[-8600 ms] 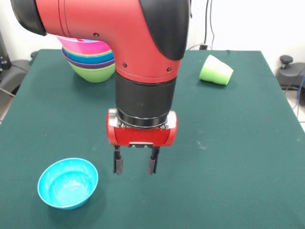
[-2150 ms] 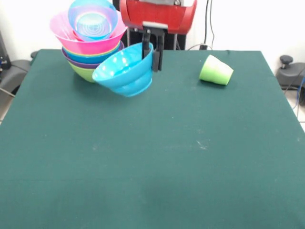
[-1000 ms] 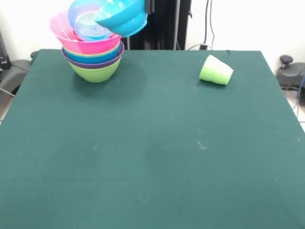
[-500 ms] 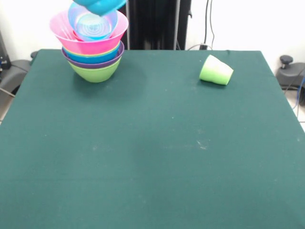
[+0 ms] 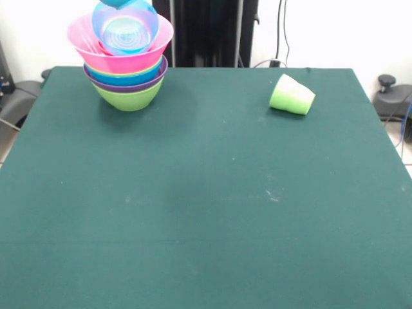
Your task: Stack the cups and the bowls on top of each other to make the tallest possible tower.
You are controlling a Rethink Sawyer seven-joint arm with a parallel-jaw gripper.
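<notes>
The tower [image 5: 125,64] stands at the table's far left: a lime green bowl [image 5: 129,98] at the base, then purple, blue and green rims, a big pink bowl [image 5: 96,48], and a blue bowl [image 5: 125,29] tilted inside it. A sliver of the small cyan bowl [image 5: 119,2] shows at the picture's top edge, just above the tower. The light green cup [image 5: 291,94] lies on its side at the far right of the table. The gripper is out of the picture. The yellow-orange cup and the red bowl do not show.
The green table cloth [image 5: 206,212] fills the view. The robot's black pedestal [image 5: 206,32] stands behind the far edge, next to the tower. Cables hang at the back right.
The cyan bowl has risen above the tower and moved left; only its underside remains at the top edge. The tower and the green cup have not moved.
</notes>
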